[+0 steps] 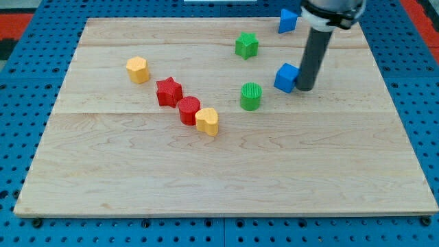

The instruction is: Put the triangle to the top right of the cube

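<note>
Now my tip (305, 88) touches the blue cube (286, 77), blue triangle (287, 20) well above; no hand shows.

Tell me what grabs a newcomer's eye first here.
The dark rod, with my tip right beside the blue cube at the view's upper right. A blue triangle sits at the board's top edge, above the cube. A diagonal row of red star, red cylinder and yellow block crosses mid-board.
</note>
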Available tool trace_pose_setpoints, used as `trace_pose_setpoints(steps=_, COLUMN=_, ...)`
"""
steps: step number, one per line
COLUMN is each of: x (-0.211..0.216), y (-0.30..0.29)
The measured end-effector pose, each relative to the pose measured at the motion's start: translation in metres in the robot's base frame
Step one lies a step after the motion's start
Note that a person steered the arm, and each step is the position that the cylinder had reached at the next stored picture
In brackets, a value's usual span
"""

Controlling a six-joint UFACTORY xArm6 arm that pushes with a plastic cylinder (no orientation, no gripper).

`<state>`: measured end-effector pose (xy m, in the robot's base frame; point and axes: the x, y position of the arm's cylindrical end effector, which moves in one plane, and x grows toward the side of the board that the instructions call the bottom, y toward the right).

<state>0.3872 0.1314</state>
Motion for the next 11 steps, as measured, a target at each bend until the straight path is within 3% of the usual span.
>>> trace_pose_setpoints(steps=1, x=0.000, y=-0.005)
trace_pose_setpoints(steps=2, x=-0.031, y=0.041)
trace_pose_setpoints(steps=3, x=-0.084, y=0.048)
trace_pose_setpoints(steps=4, x=-0.110, y=0.083)
trace_pose_setpoints(steps=5, x=-0.178, y=0.093)
trace_pose_setpoints(steps=6, x=-0.196, y=0.086)
trace_pose_setpoints(steps=8, x=-0.196, y=0.013)
trace_pose_setpoints(steps=11, x=-0.176, y=-0.027)
